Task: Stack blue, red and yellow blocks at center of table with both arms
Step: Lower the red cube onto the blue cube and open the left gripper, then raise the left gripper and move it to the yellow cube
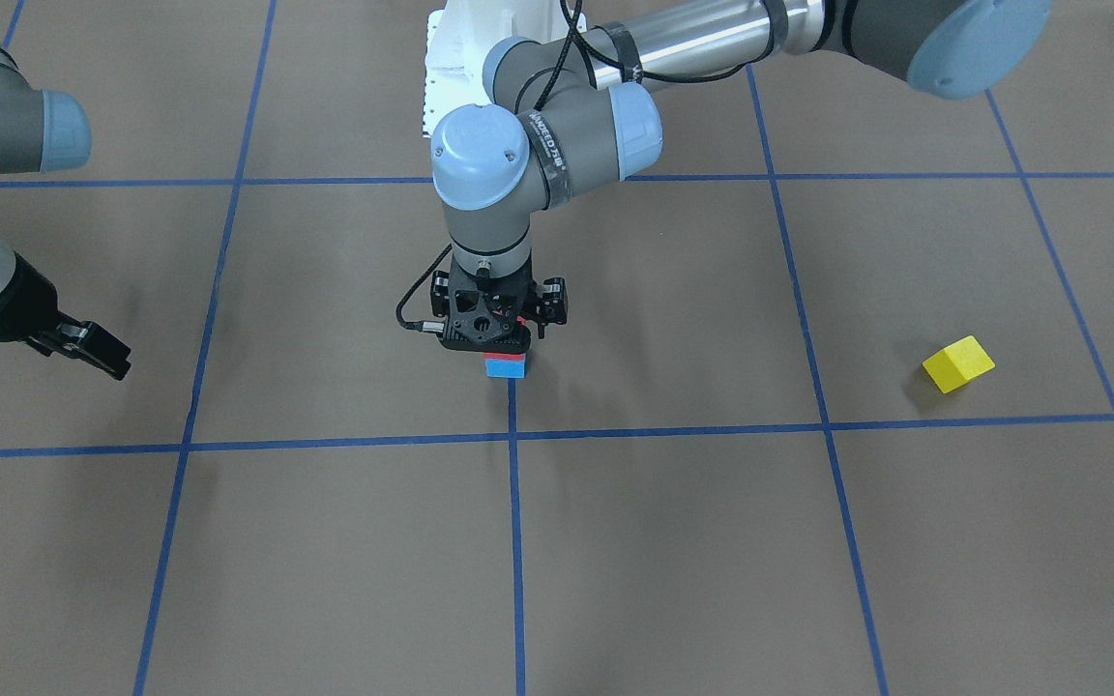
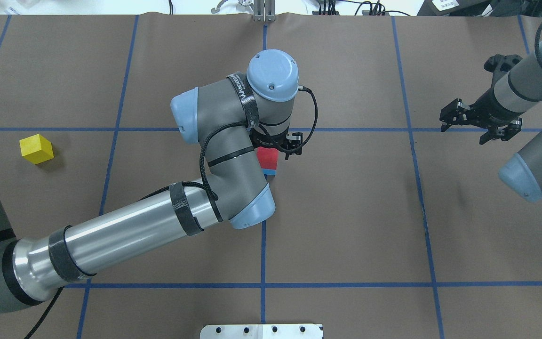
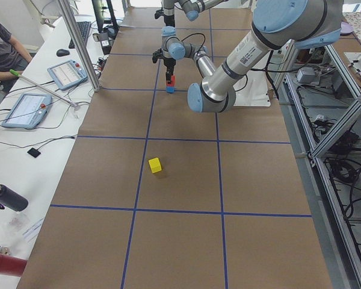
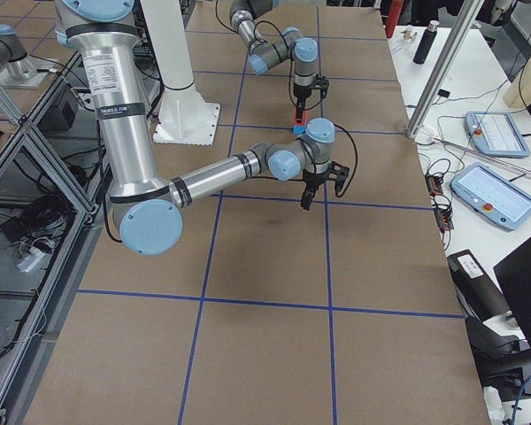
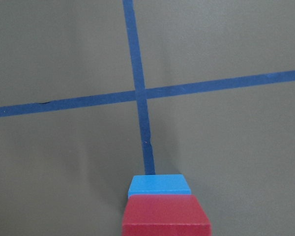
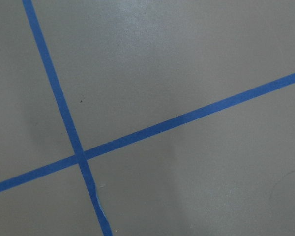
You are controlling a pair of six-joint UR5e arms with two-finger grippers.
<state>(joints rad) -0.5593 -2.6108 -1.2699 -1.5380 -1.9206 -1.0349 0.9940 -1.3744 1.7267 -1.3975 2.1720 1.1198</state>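
Beneath the left gripper [image 1: 497,338], a red wooden cube [image 2: 267,157] sits on a blue wooden cube [image 1: 505,369]; whether it is clamped cannot be told. Next, likely: fetch the yellow wooden cube [image 1: 957,364], well apart.

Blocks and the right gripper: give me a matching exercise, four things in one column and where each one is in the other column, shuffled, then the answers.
Things:
1. red block
2. blue block
3. yellow block
4. right gripper

Places:
A. alone on the table, out on the robot's left side
B. open and empty, above the robot's right side of the table
C. directly on the table, with another block on it
D. resting on top of another block

Pairs: 1-D, 2-C, 3-A, 4-B
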